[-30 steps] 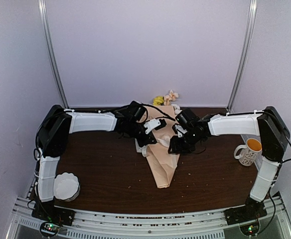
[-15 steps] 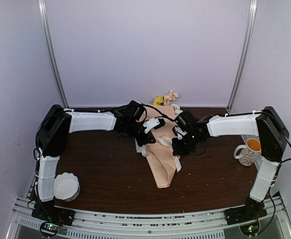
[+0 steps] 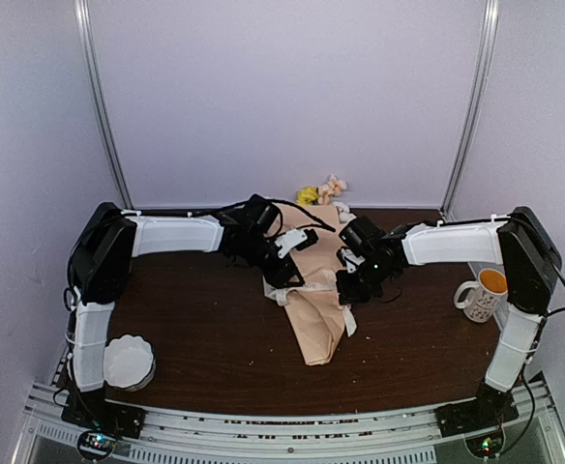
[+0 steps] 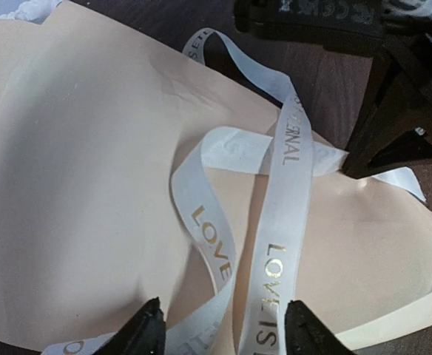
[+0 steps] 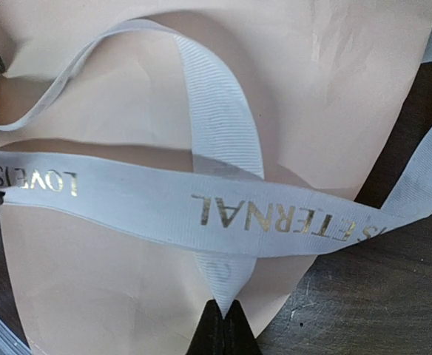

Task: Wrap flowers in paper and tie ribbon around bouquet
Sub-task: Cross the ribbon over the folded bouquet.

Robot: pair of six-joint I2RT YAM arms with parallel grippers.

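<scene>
ribbon (image 4: 282, 222): crossed loosely over the bouquet (image 3: 313, 309), centre frame on the table (image 3: 195, 329)
right tool (image 5: 222, 329): tips together, pinching one ribbon end
left tool (image 4: 223, 325): fingers apart, ribbon between them
advice: take the free end and pull evenly, without crushing the paper

I see the bouquet (image 3: 313, 314) has peach-pink paper. The ribbon (image 5: 223, 207) is white with shiny gold letters. The flowers (image 3: 321, 191) at the top middle are yellow and pale pink. The counter (image 3: 205, 319) is dark brown. The mug (image 3: 483, 295) is white with dark specks, orange inside.
</scene>
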